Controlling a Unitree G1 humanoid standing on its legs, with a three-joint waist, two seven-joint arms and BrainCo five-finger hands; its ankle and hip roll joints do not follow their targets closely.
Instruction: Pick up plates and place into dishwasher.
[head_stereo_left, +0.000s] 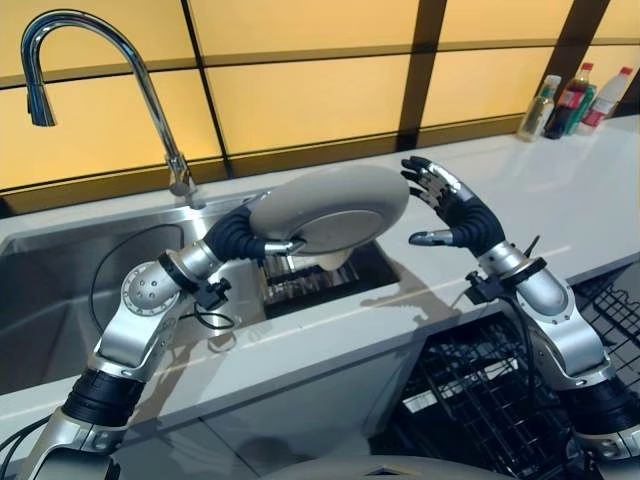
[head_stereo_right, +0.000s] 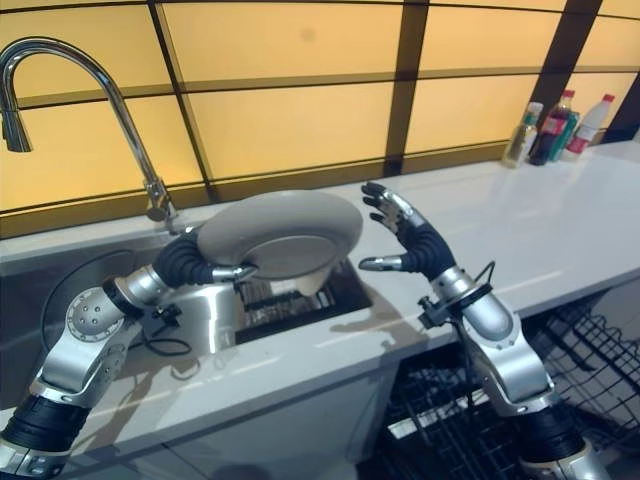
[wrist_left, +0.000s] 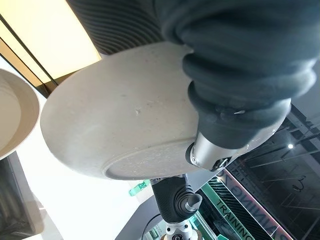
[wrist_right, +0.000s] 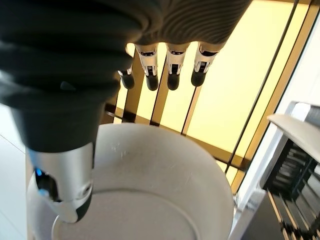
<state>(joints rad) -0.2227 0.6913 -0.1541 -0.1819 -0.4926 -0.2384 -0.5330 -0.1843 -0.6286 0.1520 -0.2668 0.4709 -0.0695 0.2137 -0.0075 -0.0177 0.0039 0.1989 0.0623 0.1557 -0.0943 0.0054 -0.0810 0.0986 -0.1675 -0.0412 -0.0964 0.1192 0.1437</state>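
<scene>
My left hand (head_stereo_left: 243, 236) grasps the rim of a pale grey round ceramic plate (head_stereo_left: 335, 205), thumb curled under it, holding it tilted above the steel sink (head_stereo_left: 60, 290). My right hand (head_stereo_left: 452, 207) is released, fingers spread, just beside the plate's far edge and not touching it. Risk: the one-sided rim grip may let the plate pivot and slip into the sink during a handover. The black wire dishwasher rack (head_stereo_left: 470, 400) sits below my right hand. My right wrist view shows the plate's underside; the eye views show it too.
</scene>
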